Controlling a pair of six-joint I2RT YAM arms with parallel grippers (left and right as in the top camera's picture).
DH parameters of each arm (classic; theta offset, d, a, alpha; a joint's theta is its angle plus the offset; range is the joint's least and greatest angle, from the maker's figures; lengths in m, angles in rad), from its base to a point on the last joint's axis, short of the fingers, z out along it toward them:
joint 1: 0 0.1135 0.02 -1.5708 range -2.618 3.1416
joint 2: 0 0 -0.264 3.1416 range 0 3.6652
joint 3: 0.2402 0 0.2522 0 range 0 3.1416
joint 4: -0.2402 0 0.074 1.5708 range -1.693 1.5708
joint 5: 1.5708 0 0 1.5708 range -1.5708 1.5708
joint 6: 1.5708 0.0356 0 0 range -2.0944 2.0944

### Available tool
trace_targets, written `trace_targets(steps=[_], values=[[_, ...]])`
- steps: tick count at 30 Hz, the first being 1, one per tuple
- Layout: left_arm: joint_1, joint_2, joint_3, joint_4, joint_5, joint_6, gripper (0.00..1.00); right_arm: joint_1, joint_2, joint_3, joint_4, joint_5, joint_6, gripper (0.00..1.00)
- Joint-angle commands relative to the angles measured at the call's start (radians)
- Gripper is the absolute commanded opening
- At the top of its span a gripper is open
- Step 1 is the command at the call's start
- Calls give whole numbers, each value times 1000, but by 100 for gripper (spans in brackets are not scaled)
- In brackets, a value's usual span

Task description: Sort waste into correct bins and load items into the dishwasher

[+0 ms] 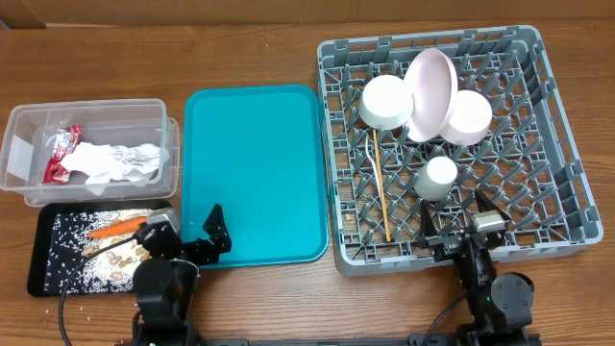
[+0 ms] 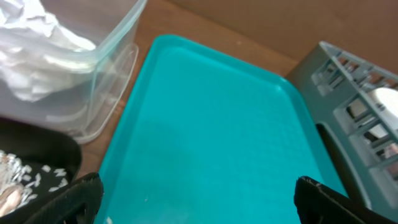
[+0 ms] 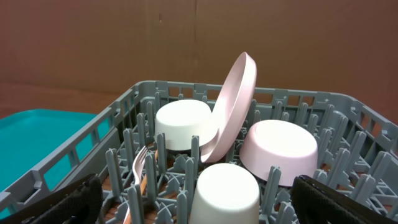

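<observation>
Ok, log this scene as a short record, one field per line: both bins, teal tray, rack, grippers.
clear tub: red wrapper and crumpled napkins inside
black tray: carrot and rice bits on it
teal tray: bare
grey rack: pink plate tilted on edge between bowl and second bowl; cup, fork, chopstick
left gripper: open, holding nothing, over teal tray
right gripper: open, holding nothing, at rack's near wall

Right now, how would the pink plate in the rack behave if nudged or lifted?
The pink plate stands tilted on edge between two bowls, so a nudge would probably tip it. It looks stiff, thin and smooth: likely light, perhaps slippery to grip.
</observation>
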Motion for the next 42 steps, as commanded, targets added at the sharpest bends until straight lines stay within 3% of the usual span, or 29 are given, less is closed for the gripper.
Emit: trace_targets(steps=[1,13,42], values=[[-61,-64,-6,-9,-116,87,100,-6,-9,-10,5,3,-1,100],[-158,-274,-6,-12,-98,379,100,-6,-9,-10,5,3,-1,100],[-157,-273,-6,-11,-93,380,100,-6,-9,-10,5,3,-1,100]])
